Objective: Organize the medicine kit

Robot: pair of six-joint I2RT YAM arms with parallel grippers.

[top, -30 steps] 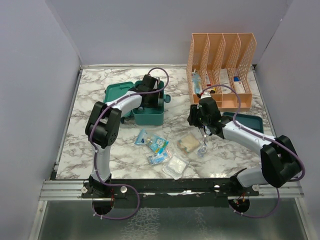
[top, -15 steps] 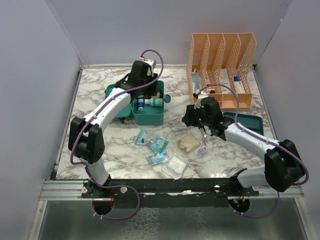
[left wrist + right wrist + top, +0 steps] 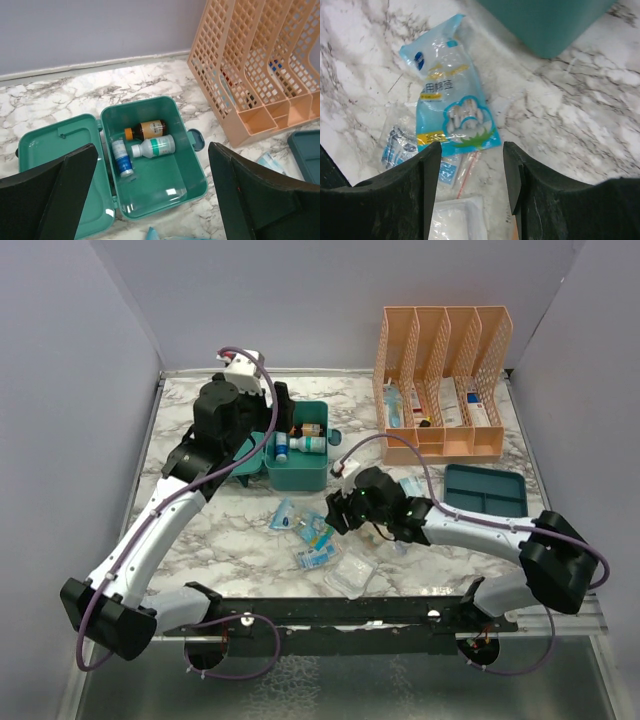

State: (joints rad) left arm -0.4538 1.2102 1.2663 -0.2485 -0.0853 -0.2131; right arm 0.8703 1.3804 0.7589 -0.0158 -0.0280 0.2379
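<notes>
The teal medicine kit point(image 3: 297, 476) lies open at the back left of the table, its lid point(image 3: 55, 150) flat beside it. Inside lie a brown bottle point(image 3: 148, 129), a white bottle with a green label point(image 3: 155, 146) and a small white and blue bottle point(image 3: 121, 157). My left gripper point(image 3: 152, 200) hangs open and empty high above the kit point(image 3: 165, 182). My right gripper point(image 3: 472, 170) is open low over a blue cotton-swab packet point(image 3: 451, 107), with nothing between its fingers. In the top view the right gripper point(image 3: 336, 515) is just right of that packet point(image 3: 318, 530).
Several loose packets lie in front of the kit: a blue one point(image 3: 283, 514), clear ones point(image 3: 397, 145) and a white gauze pack point(image 3: 352, 575). An orange mesh organizer point(image 3: 440, 380) stands at the back right. A dark-teal tray point(image 3: 485, 490) lies in front of it.
My left gripper has opened wide, lifted out of the kit and drawn back to the left. My right gripper has swung left from the gauze packet to the blue packets, opening further.
</notes>
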